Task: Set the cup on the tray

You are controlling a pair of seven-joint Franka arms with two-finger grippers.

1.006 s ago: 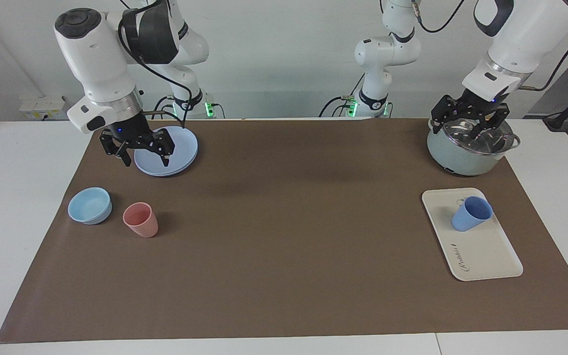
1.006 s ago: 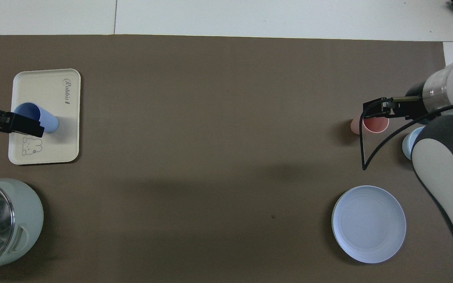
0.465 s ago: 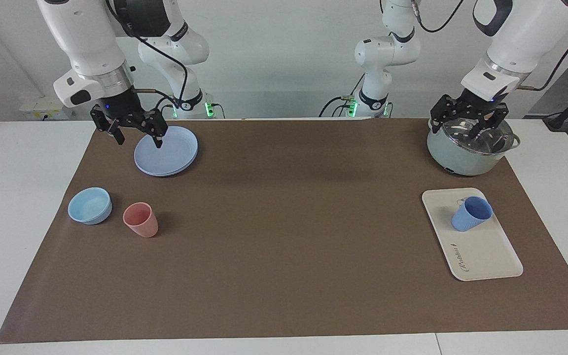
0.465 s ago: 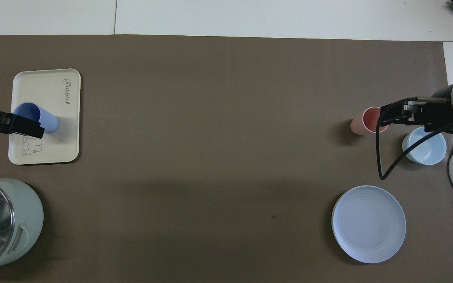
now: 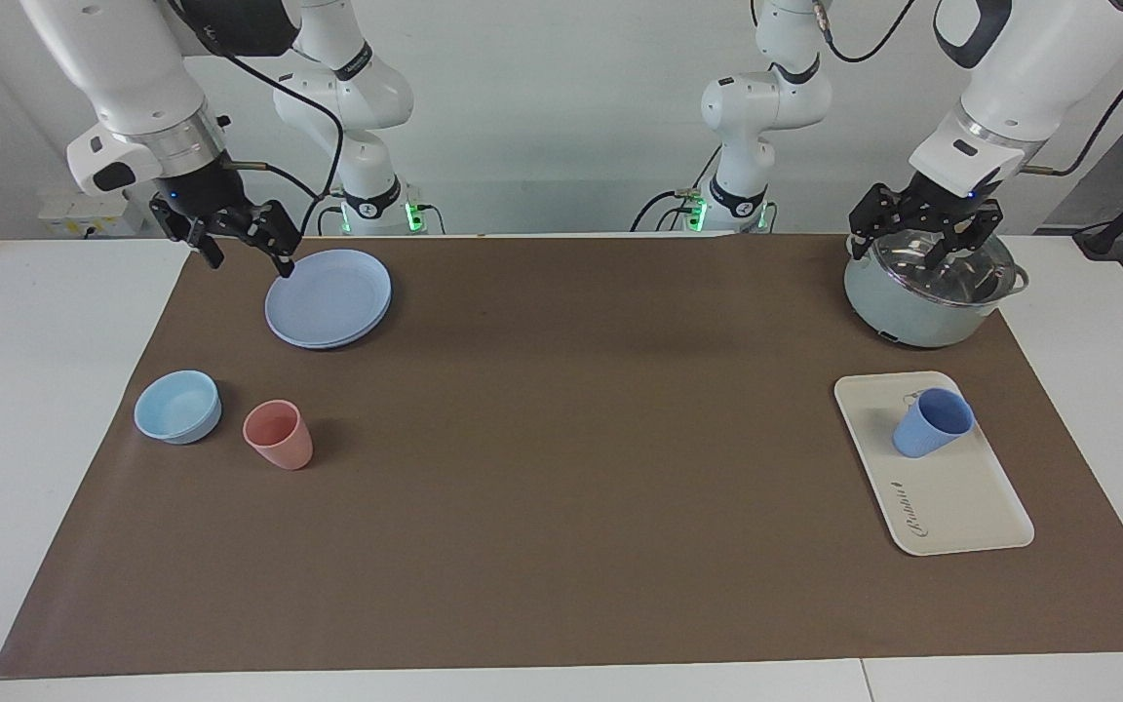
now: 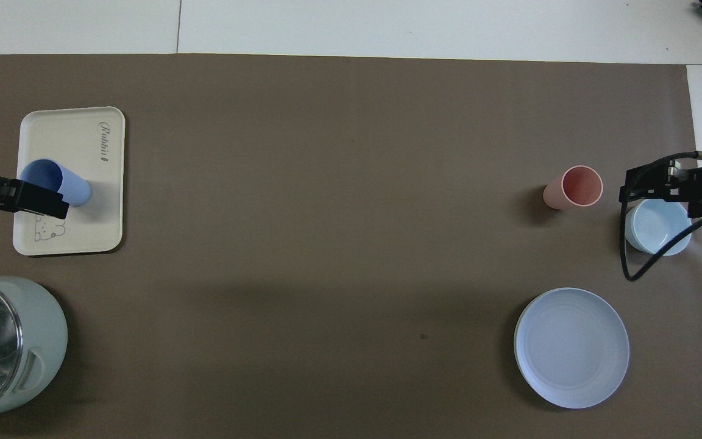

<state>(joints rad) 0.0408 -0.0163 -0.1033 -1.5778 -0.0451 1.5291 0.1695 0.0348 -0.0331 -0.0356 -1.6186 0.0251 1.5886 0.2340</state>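
We judge the placing done: the cup stands upright on the tray, toward its twelve o'clock end in the facing view. Our left gripper hangs over the tray, our right gripper near the bowl and pink cup; both have fingers apart, empty. Next calls only for parking.

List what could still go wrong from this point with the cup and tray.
1. The blue cup stands on the tray at the end nearer the robots and is upright, but a nudge might tip it.
2. The left gripper, open, hangs over the tray; a low move toward the pot could clip the pot's lid.
3. The right gripper, open, hangs near the bowl and pink cup; its dangling cable might snag there.
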